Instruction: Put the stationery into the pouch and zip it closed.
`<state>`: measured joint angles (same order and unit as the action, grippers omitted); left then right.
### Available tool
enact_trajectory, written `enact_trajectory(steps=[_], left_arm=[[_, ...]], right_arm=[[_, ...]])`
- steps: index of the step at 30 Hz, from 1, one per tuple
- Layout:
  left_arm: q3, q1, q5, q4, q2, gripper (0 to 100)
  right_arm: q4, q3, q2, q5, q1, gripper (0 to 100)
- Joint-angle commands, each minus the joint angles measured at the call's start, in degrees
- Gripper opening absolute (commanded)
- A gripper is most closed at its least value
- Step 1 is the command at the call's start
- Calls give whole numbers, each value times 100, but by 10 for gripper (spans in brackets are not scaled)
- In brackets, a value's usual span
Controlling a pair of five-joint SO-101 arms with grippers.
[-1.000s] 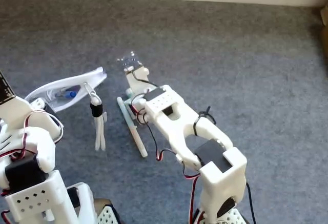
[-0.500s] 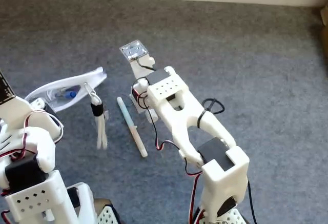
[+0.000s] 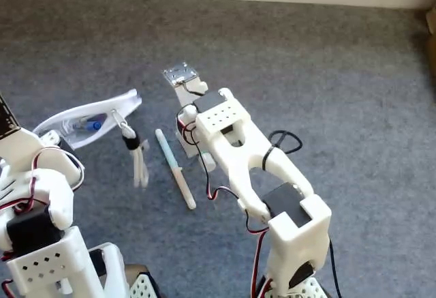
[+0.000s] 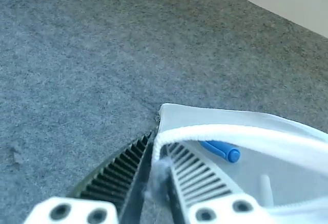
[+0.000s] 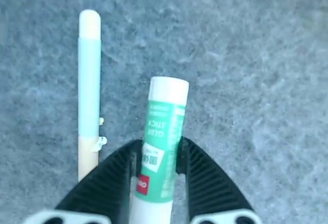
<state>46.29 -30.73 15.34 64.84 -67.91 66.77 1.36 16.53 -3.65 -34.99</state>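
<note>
Jaws of the left gripper (image 4: pixel 154 149) are pinched narrow on the white rim of the pouch (image 4: pixel 256 137), with the thin edge caught between the ribbed pads. Those of the right gripper (image 5: pixel 158 151) are closed around the lower part of a glue stick (image 5: pixel 166 108), whose white end pokes out ahead of them. Whether the stick is touching the table (image 3: pixel 327 59) or is held clear of it cannot be told.

One pouch is held up toward the left side of the table, its mouth gaping. Two pens can be counted. A blue pen (image 4: pixel 221 151) lies inside the pouch, and beside it in there is a pale shape too indistinct to name. A pale blue and cream pen (image 3: pixel 174 168) lies out on the table near the middle, just beside the front of the right arm. From the right wrist this pen runs roughly alongside the glue stick and does not touch it. One glue stick is in view, the one the right gripper holds.

One white strap (image 3: pixel 139 165) with a black clasp trails from the near end of the pouch and hangs in the air, seen between the pouch and the loose pen.
</note>
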Motion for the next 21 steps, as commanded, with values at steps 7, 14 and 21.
enact_trajectory(steps=[7,14,21], left_arm=[[-295,-110,53,-149,66,11],[-295,-110,44,-158,66,11],[-295,-110,35,-167,66,11]], right_arm=[[40,-330,4,-79,48,106],[92,-901,831,-79,31,106],[453,-1552,1464,-79,48,105]])
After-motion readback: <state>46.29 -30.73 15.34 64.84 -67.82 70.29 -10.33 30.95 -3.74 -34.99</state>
